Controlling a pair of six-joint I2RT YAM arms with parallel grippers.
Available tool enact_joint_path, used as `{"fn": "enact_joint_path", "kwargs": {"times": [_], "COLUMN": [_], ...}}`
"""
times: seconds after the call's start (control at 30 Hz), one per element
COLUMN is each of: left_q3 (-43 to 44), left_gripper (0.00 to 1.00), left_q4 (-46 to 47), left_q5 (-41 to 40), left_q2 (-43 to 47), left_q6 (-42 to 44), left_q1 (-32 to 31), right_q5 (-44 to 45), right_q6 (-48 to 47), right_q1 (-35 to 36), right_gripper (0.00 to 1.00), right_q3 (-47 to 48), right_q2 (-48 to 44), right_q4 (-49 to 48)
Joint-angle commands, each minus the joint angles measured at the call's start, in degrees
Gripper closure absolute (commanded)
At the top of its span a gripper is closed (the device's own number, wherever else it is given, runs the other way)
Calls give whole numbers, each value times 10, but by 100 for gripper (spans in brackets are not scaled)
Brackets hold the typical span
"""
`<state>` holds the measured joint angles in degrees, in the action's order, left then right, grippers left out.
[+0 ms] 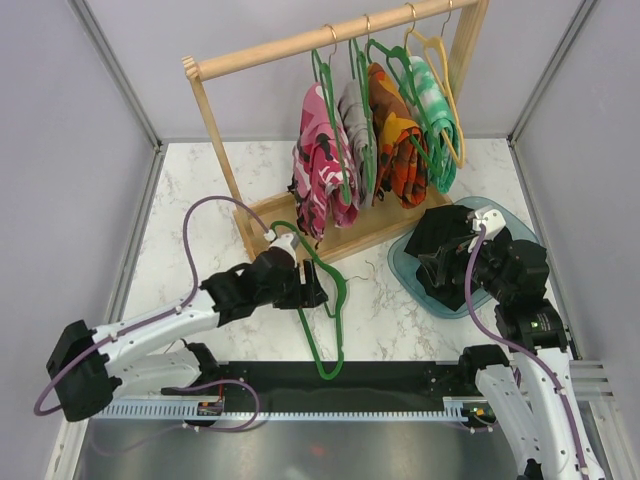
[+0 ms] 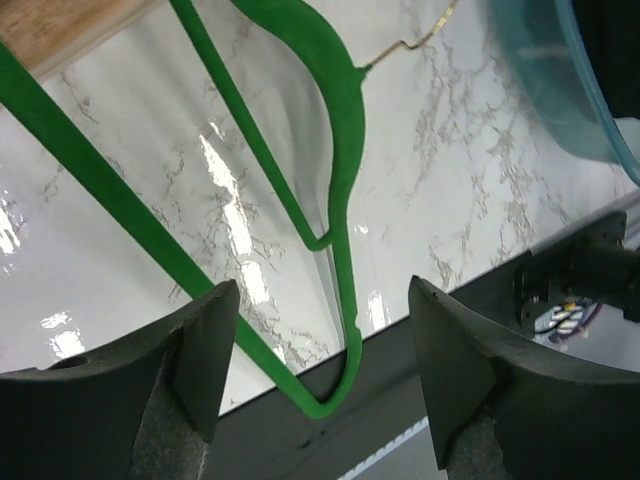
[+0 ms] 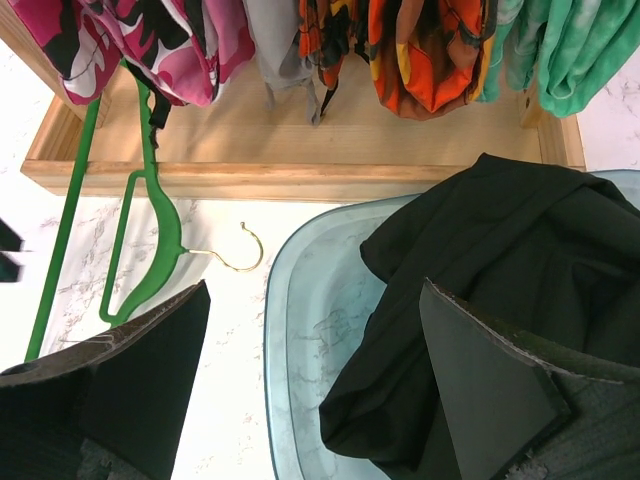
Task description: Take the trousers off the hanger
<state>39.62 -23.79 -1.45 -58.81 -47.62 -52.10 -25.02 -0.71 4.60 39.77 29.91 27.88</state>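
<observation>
Counting one pr done: black trousers [image 3: 500, 280] lie in the teal tray [image 3: 290, 330], bare green hanger [image 1: 325, 320] on desk [image 1: 200, 200]; four more prs [image 1: 355, 130] hang on rack [image 1: 300, 45]. Your left claw [image 2: 325, 370] & right claw [image 3: 315, 370] both gape wide, empty.

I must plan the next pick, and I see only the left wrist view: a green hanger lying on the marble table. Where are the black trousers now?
Observer: The black trousers lie in the teal tray, just below the open right tool.
Operator: Thank you. How many trousers hang on the rack?
Observer: Four hang from the wooden rail. From left to right they are the camouflage trousers, the grey trousers, the orange-patterned trousers and the green-white trousers.
</observation>
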Motion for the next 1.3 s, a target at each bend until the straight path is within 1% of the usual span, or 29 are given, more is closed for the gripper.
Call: {"fn": "enact_joint_path", "kwargs": {"times": [0.0,0.03,0.13,0.37,0.4,0.47,0.5,0.57,0.6,0.67,0.7,0.77,0.8,0.87,0.9,0.97,1.0,1.03,1.2,1.23,1.27], "left_q3": [-9,-2,15,20,23,29,31,35,38,44,45,45,44,39,32,21,7,-2,-61,-69,-77], "left_gripper": [25,26,29,30,32,33,37,40,45,51,61,70,76,83,88,92,96,97,98,98,98], "left_q4": [94,96,98,131,132,142,143,152,153,153,154,154,155,154,156,159,163,168,186,193,197], "left_q5": [-85,-92,-115,-144,-150,-157,-162,-175,-179,-187,-188,-190,-189,-181,-177,-166,-160,-146,-116,-108,-104], "left_q2": [-41,-73,-131,-221,-232,-255,-262,-273,-282,-290,-292,-289,-286,-265,-254,-215,-200,-166,-67,-51,-17], "left_q6": [-81,-90,-107,-140,-144,-149,-152,-157,-158,-160,-159,-153,-151,-143,-142,-143,-145,-150,-182,-195,-203], "left_q1": [-8,-10,-12,-15,-16,-18,-20,-22,-23,-24,-26,-29,-32,-35,-40,-44,-44,-45,-45,-45,-45], "right_q5": [-10,-9,-8,-6,-6,-6,-6,-6,-6,-6,-5,-6,-6,-9,-12,-20,-24,-33,-73,-89,-140], "right_q6": [-6,-6,-6,-6,-6,-6,-6,-6,-6,-6,-6,-7,-8,-11,-13,-21,-24,-26,-40,-46,-53], "right_q1": [-2,-2,-3,-2,-2,-2,-2,-2,-2,-2,-3,-2,-3,-3,-2,-2,-3,-3,-3,-2,-3], "right_gripper": [6,6,6,6,6,6,6,6,6,6,6,6,6,6,6,6,6,6,6,6,6], "right_q3": [0,0,0,-1,-1,-1,-1,-1,-1,-1,-1,0,0,0,0,1,2,2,4,6,7], "right_q2": [-4,-4,-7,-12,-12,-13,-13,-13,-12,-12,-12,-12,-12,-12,-11,-10,-10,-10,-11,-12,-13], "right_q4": [-14,-13,-13,-13,-13,-13,-13,-13,-13,-13,-13,-12,-12,-11,-11,-7,-6,-5,-4,-2,0]}}
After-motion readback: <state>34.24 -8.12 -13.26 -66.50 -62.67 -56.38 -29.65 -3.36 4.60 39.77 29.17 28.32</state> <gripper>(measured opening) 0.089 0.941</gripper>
